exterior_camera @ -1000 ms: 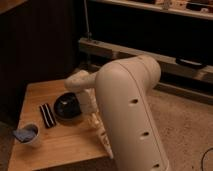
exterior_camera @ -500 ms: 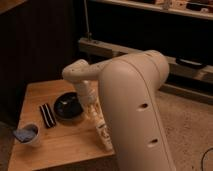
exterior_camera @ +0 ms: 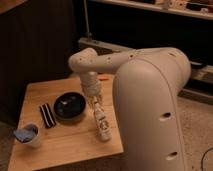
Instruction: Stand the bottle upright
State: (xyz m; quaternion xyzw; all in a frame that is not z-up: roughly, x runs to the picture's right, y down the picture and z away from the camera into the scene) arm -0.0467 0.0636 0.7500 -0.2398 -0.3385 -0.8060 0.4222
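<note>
The bottle [exterior_camera: 104, 127] is small and whitish with a pale label. It hangs slanted above the wooden table [exterior_camera: 60, 150], just right of the dark bowl, with its lower end pointing toward the table's front right. My gripper [exterior_camera: 94, 106] reaches down from the white arm's wrist [exterior_camera: 90, 82] and is shut on the bottle's upper end. The arm's bulky white body [exterior_camera: 150, 110] fills the right half of the view and hides the table's right edge.
A dark bowl [exterior_camera: 70, 106] sits mid-table beside the gripper. A black ridged bar [exterior_camera: 46, 115] lies left of it. A white cup with blue cloth [exterior_camera: 27, 135] stands at the front left corner. A small orange item [exterior_camera: 103, 77] lies at the back. Dark shelving stands behind.
The arm's elbow has swung up and to the right, and the wrist now hangs more steeply over the bottle. The bottle has risen with the gripper.
</note>
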